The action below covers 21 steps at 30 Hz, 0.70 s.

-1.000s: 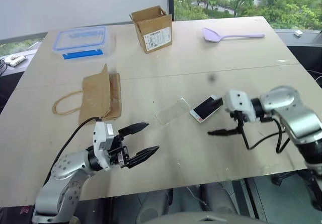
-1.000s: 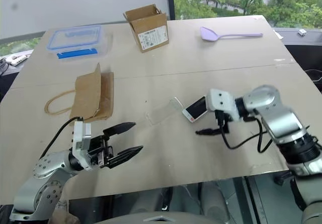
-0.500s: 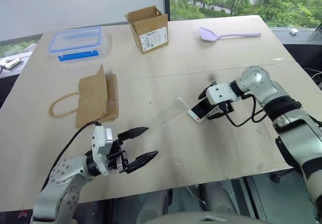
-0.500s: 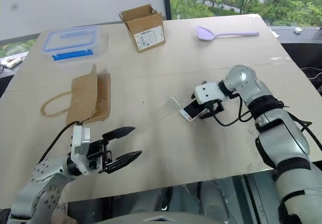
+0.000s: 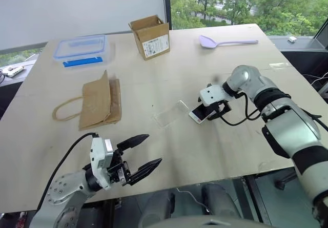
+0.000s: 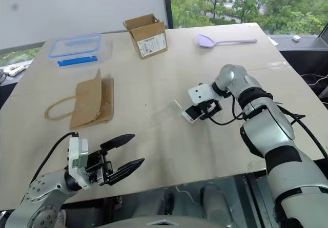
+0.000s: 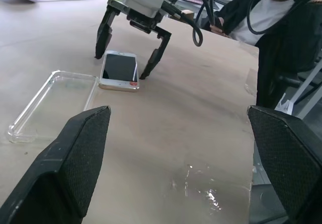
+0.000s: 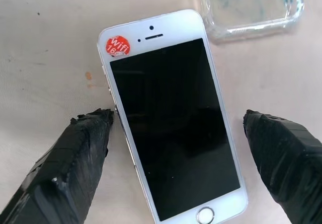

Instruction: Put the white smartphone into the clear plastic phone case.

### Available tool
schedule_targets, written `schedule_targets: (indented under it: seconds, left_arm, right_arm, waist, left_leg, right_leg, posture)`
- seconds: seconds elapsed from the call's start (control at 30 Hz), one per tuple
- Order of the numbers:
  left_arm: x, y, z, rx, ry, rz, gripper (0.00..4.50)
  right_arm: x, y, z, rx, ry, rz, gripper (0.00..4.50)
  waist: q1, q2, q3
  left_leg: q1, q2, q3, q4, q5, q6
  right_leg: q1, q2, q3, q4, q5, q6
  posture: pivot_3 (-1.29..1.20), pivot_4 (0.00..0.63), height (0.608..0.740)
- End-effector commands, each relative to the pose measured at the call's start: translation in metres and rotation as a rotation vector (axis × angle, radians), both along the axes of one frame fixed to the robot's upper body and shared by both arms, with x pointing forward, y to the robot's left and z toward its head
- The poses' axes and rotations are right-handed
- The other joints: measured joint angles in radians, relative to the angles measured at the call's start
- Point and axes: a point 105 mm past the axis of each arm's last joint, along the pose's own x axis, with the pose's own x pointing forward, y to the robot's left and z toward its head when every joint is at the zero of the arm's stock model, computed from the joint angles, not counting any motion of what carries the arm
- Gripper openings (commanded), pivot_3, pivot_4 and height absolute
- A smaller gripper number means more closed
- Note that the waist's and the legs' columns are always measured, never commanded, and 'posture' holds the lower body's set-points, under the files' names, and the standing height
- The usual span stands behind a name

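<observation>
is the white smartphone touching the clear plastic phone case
Cannot tell. In the right wrist view the white smartphone nearly meets the clear plastic phone case; no gap or contact shows plainly.

A red sticker on the white smartphone [image 8: 171, 118] reads "Wifi 16".

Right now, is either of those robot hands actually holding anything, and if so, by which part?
Nothing is held. The right gripper stands open astride the white smartphone, which lies flat on the table. The left gripper is open and empty.
</observation>
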Motion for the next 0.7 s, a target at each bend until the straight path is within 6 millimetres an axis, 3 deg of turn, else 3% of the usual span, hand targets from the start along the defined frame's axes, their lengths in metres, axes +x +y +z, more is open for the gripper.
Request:
schedule_targets:
  seconds: [0.03,0.1,0.3,0.4,0.5,0.53,0.57,0.6,0.7]
  left_arm:
    - [-0.003,-0.002,0.013,0.005,-0.066,0.004,4.50]
    - [-0.003,-0.002,0.013,0.004,-0.066,0.007,4.50]
    - [0.002,-0.003,0.012,0.001,-0.064,-0.001,4.50]
    - [0.006,-0.003,0.012,0.000,-0.068,-0.008,4.50]
    - [0.009,-0.004,0.012,-0.001,-0.070,-0.015,4.50]
    - [0.009,-0.004,0.012,-0.001,-0.070,-0.016,4.50]
    - [0.010,-0.004,0.012,-0.001,-0.070,-0.017,4.50]
    - [0.010,-0.004,0.011,-0.001,-0.068,-0.019,4.50]
    - [0.012,-0.005,0.010,-0.001,-0.065,-0.027,4.50]
  right_arm:
    - [-0.013,-0.014,-0.033,-0.089,0.117,-0.039,4.25]
    - [-0.015,-0.016,-0.033,-0.082,0.144,-0.047,3.77]
    - [-0.029,-0.036,-0.034,-0.088,0.278,-0.042,1.29]
    - [-0.030,-0.033,-0.028,0.024,0.316,-0.072,0.03]
    - [-0.013,-0.019,-0.001,0.282,0.256,-0.176,0.03]
    - [-0.010,-0.020,0.008,0.335,0.259,-0.208,0.62]
    - [-0.009,-0.022,0.014,0.369,0.270,-0.233,0.83]
    - [-0.003,-0.024,0.024,0.439,0.274,-0.291,1.32]
    - [0.022,-0.033,0.041,0.595,0.236,-0.568,2.69]
  waist:
    - [0.001,0.000,-0.001]
    - [0.000,0.000,-0.001]
    - [0.000,0.002,-0.003]
    - [0.003,0.000,-0.005]
    - [-0.003,0.001,-0.003]
    - [-0.006,0.003,-0.002]
    - [-0.007,0.005,-0.001]
    - [-0.008,0.006,0.001]
    - [-0.006,0.010,0.003]
  left_leg:
    - [0.000,0.000,0.000,-0.001,0.000,0.000]
    - [0.000,0.001,0.000,-0.001,0.000,0.000]
    - [0.000,0.001,0.001,-0.002,0.000,0.000]
    - [0.000,0.001,0.000,-0.002,0.000,0.000]
    - [0.000,0.001,0.001,-0.002,0.000,0.000]
    - [-0.001,0.001,0.002,-0.002,0.000,0.000]
    - [-0.002,0.002,0.002,-0.002,0.000,0.000]
    - [-0.005,0.002,0.002,-0.002,0.000,0.000]
    - [-0.016,0.001,0.003,-0.002,0.000,-0.001]
  right_leg:
    - [0.000,0.000,0.000,0.000,0.000,0.000]
    - [0.000,0.000,0.000,0.000,0.000,0.000]
    - [0.000,0.001,0.000,-0.001,0.000,-0.001]
    - [0.000,0.001,0.000,-0.001,0.000,-0.001]
    - [0.000,0.001,0.001,-0.001,0.000,-0.001]
    - [-0.001,0.001,0.002,-0.001,0.000,-0.001]
    - [-0.002,0.001,0.002,-0.001,0.000,-0.001]
    - [-0.006,0.001,0.002,-0.001,0.000,-0.001]
    - [-0.019,0.000,0.003,0.000,0.003,0.003]
  posture:
    - [0.00,0.150,0.740]
    - [0.00,0.150,0.740]
    - [0.00,0.150,0.740]
    - [0.00,0.150,0.740]
    - [0.00,0.150,0.740]
    - [0.00,0.150,0.740]
    - [0.00,0.150,0.740]
    - [0.00,0.150,0.740]
    - [0.00,0.150,0.740]
